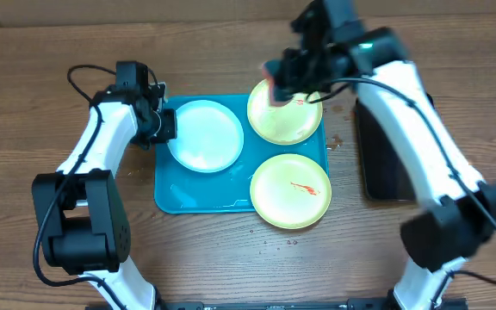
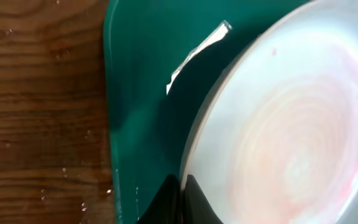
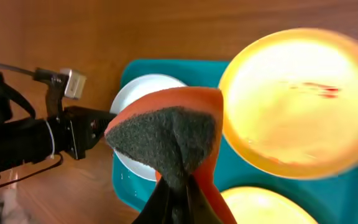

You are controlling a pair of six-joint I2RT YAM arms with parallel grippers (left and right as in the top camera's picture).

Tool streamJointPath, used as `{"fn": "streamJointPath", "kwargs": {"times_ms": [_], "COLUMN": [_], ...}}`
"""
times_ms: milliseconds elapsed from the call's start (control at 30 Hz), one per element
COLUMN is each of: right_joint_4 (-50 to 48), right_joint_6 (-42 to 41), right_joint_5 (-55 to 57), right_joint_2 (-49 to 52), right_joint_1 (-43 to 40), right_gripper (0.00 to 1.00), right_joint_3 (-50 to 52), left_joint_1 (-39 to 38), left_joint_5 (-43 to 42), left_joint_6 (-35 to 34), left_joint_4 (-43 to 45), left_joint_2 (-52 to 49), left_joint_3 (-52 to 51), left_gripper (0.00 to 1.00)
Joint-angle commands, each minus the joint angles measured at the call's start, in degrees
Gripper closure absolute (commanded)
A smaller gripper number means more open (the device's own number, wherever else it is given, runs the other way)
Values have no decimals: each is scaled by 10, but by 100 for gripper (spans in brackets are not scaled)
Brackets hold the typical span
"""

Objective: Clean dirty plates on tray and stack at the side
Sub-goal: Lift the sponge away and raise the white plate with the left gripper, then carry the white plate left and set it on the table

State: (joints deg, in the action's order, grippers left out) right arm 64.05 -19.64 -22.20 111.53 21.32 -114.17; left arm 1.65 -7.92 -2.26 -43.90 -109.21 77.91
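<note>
The turquoise tray holds three plates. The light blue plate lies at its left, with a faint pink smear in the left wrist view. One yellow-green plate lies at the tray's back right and another at the front right, both with red smears. My left gripper is shut on the light blue plate's left rim. My right gripper is shut on an orange sponge with a grey scouring face. It holds the sponge above the back plate's left edge.
A glossy black tray lies right of the turquoise tray, partly under my right arm. Small crumbs or drops dot the wood near the tray's right edge. The left arm's cable loops at the back left.
</note>
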Motion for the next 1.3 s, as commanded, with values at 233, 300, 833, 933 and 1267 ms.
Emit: {"fn": "streamJointPath", "kwargs": {"times_ms": [233,300,833,933,1267], "right_joint_4": [53,57,94,97,100], "right_joint_6": [2,2,2,2,2], "right_joint_5": [44,47,57,57,57], "right_joint_2": [-24,-24,-24,-24,-24], "right_joint_1": [-75,-80,-125,-128,-128], "right_gripper": [96,96,96,96,96], "right_joint_3": [-7,-7,-7,-7,-7], "left_joint_1": [-11,-27,-182,-201,-262], "left_joint_5": [96,120,492,551,682], "left_joint_6": [46,47,-64,-72,-94], "left_joint_4": [-68,-64,-101,-109,-111], "left_joint_2": [36,54,103,103,103], "left_joint_3": [120,123,122,122,122], "left_gripper": [96,96,96,96,96]}}
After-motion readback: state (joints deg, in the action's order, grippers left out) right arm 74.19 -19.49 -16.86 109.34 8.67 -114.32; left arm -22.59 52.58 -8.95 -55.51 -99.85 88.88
